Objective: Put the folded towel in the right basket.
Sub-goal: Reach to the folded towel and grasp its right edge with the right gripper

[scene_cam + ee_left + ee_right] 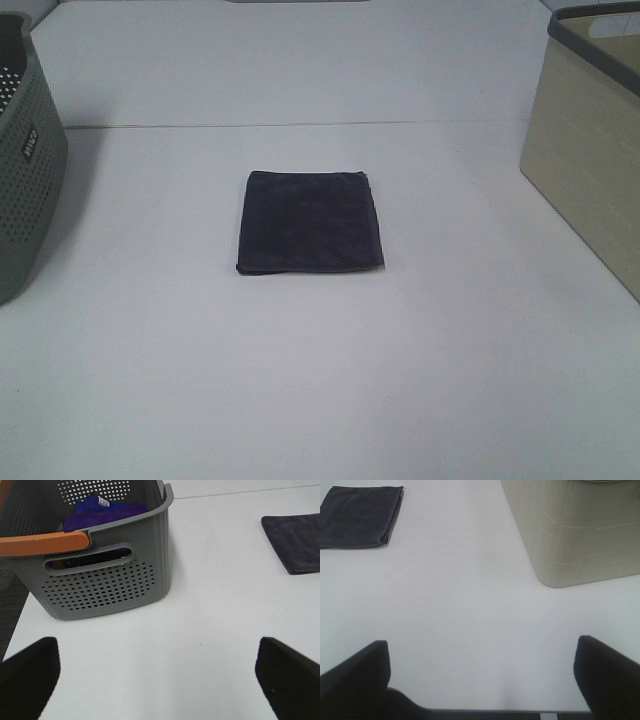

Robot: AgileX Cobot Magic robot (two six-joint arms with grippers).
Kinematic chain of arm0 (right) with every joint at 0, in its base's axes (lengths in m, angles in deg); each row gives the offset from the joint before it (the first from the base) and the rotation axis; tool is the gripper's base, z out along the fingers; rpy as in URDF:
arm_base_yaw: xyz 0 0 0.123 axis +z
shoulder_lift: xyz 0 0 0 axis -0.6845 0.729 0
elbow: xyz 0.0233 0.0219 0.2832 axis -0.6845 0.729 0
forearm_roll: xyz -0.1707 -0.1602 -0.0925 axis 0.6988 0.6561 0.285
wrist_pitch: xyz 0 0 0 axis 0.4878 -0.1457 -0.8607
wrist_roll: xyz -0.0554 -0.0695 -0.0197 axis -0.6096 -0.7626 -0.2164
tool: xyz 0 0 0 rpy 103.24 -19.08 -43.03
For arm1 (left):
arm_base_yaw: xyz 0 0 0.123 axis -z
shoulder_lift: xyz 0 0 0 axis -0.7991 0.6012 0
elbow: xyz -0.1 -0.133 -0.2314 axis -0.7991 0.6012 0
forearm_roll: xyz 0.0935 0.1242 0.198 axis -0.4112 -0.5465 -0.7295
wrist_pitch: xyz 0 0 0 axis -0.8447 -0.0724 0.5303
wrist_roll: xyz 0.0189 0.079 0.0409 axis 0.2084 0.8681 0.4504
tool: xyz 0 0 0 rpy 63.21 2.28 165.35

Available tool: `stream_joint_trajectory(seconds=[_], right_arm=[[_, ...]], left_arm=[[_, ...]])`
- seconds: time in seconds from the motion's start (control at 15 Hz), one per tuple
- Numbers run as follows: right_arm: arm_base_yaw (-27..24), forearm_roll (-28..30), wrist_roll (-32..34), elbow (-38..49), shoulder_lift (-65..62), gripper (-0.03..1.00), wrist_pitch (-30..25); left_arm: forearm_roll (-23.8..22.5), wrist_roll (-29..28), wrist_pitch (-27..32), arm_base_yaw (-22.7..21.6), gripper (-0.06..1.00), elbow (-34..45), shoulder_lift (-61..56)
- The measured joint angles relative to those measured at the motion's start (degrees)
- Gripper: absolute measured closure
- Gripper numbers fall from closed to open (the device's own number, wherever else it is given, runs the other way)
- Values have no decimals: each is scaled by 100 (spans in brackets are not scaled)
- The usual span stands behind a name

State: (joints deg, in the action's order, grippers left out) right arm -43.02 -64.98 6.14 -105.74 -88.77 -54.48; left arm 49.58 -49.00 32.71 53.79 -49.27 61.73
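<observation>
A dark grey folded towel (310,221) lies flat in the middle of the white table. It also shows in the left wrist view (295,541) and in the right wrist view (360,516). The right basket (590,140) is beige with a grey rim and stands at the table's right edge; its beige wall shows in the right wrist view (575,530). Neither arm shows in the exterior view. My left gripper (160,680) is open and empty, near the table's front left. My right gripper (480,680) is open and empty, near the front edge, short of the beige basket.
A grey perforated basket (25,150) with an orange handle (45,543) stands at the left edge and holds purple cloth (102,511). The white table (320,380) runs back to a seam line behind the towel.
</observation>
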Motion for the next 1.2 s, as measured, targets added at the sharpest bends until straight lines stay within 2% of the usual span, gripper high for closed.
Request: stream_joint_trajectory(seconds=[0.33,0.4,0.6,0.73,0.8,1.0,1.2], right_arm=[[0,6,-160,-34,17,1,0],[0,-34,-155,-281,235,1,-34],[0,-424,46,-2326,2338,2,-579],[0,-636,52,-4016,4022,2,-613],[0,-928,-80,-5300,5168,2,-613],[0,-1415,-413,-6228,6274,2,-613],[29,-2613,-791,-6348,7351,2,-625]], left_arm=[[11,29,0,0,-5,0,0],[11,29,0,0,-5,0,0],[11,29,0,0,-5,0,0],[11,34,0,0,-5,0,0],[11,34,0,0,-5,0,0],[11,34,0,0,-5,0,0],[11,34,0,0,-5,0,0]])
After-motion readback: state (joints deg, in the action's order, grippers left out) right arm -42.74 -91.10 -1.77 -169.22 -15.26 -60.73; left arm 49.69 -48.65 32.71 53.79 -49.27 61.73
